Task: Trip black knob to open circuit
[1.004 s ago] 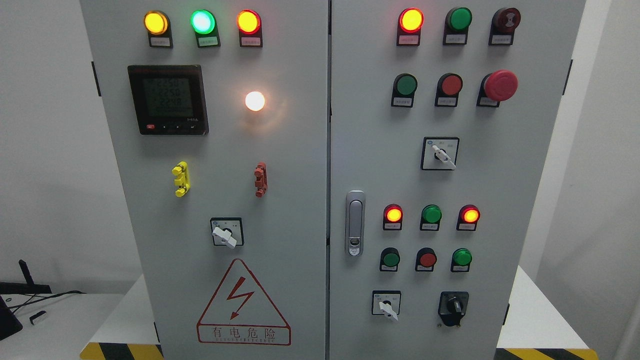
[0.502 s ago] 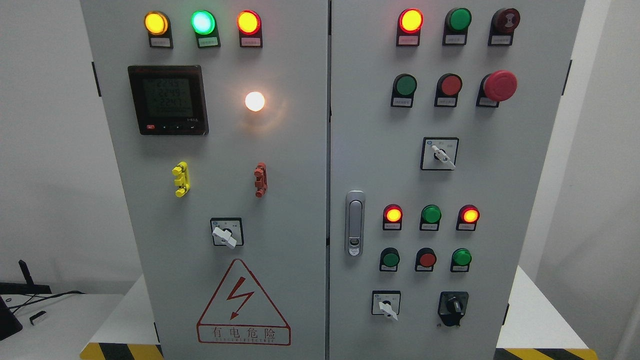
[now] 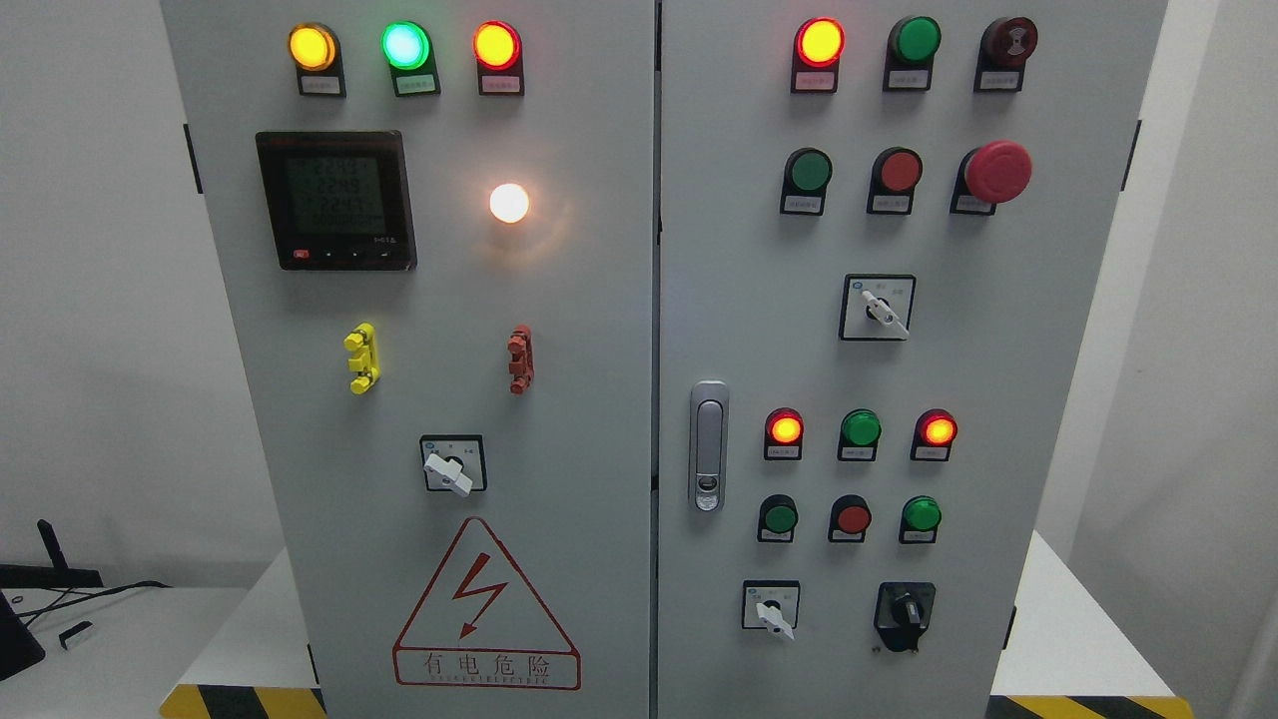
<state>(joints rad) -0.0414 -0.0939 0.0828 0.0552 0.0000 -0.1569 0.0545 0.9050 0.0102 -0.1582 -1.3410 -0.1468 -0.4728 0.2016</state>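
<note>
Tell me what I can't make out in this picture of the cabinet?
Head view only:
- Both robot hands: outside the frame.
- Black knob: its setting marks are too small.
- Meter digits: blurred.
- Small labels under the lamps: too small to read.
- Cabinet top and bottom: cut off by the edges.

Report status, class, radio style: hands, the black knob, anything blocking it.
Neither hand in view. Black knob at lower right of right door, untouched. Nothing in front of it; white selector switch sits to its left.
</note>
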